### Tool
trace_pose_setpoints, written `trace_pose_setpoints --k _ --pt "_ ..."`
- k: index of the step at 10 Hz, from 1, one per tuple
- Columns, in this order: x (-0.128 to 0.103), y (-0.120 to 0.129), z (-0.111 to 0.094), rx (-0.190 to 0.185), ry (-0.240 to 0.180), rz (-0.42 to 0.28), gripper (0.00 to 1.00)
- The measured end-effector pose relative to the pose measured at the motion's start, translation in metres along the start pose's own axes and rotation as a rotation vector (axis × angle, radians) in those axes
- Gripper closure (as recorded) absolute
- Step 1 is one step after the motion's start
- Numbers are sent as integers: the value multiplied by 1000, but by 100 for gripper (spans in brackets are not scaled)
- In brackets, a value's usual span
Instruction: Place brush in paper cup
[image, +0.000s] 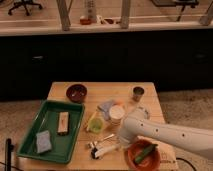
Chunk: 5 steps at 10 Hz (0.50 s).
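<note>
The claw is right at the brush — grip unclear.

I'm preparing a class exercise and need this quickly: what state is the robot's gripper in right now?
Gripper: state cannot be told; it is low over the wooden table, at the brush and in front of the paper cup.

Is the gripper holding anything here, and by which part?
Cannot be told. The gripper is down at the handle end of the brush; whether it grips the handle is not visible.
</note>
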Motion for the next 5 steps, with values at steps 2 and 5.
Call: trace_pose_setpoints --k 2,5 --pt "-3 -5 -7 2 -5 -17 100" --pt "-9 -12 -18 4 -3 -46 100"
